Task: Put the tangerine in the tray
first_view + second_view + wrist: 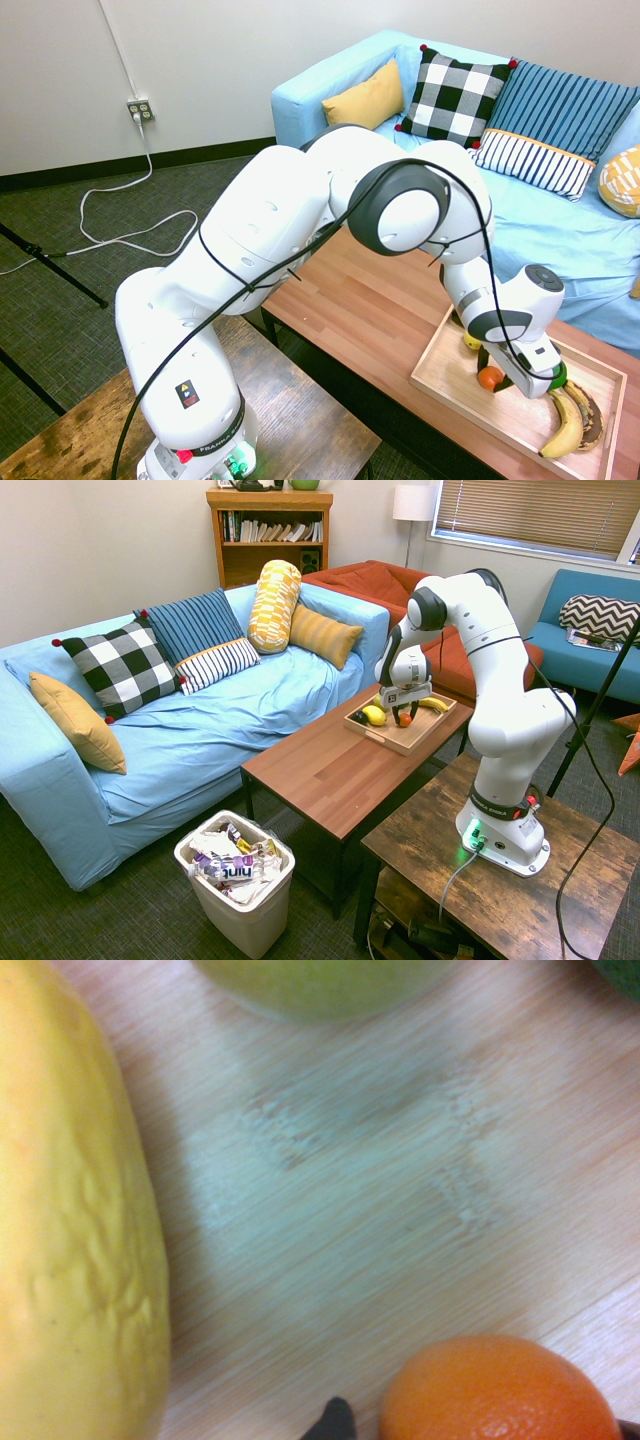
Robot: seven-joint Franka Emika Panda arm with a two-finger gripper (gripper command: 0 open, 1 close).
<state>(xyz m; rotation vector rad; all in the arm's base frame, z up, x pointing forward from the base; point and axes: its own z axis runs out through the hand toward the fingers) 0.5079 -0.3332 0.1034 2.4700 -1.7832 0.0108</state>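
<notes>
The tangerine (490, 378) is seen lying on the floor of the tray (452, 377), under the gripper (497, 376). A lemon (374, 715) and a banana (566, 427) are in the tray too. Whether the jaws are let go or clenched cannot be told.

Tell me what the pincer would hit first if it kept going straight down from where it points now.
Most likely the floor of the shallow light-wood tray. The small round orange tangerine sits between the fingers. Depth is hard to judge, so the fingers may touch the fruit first instead.
</notes>
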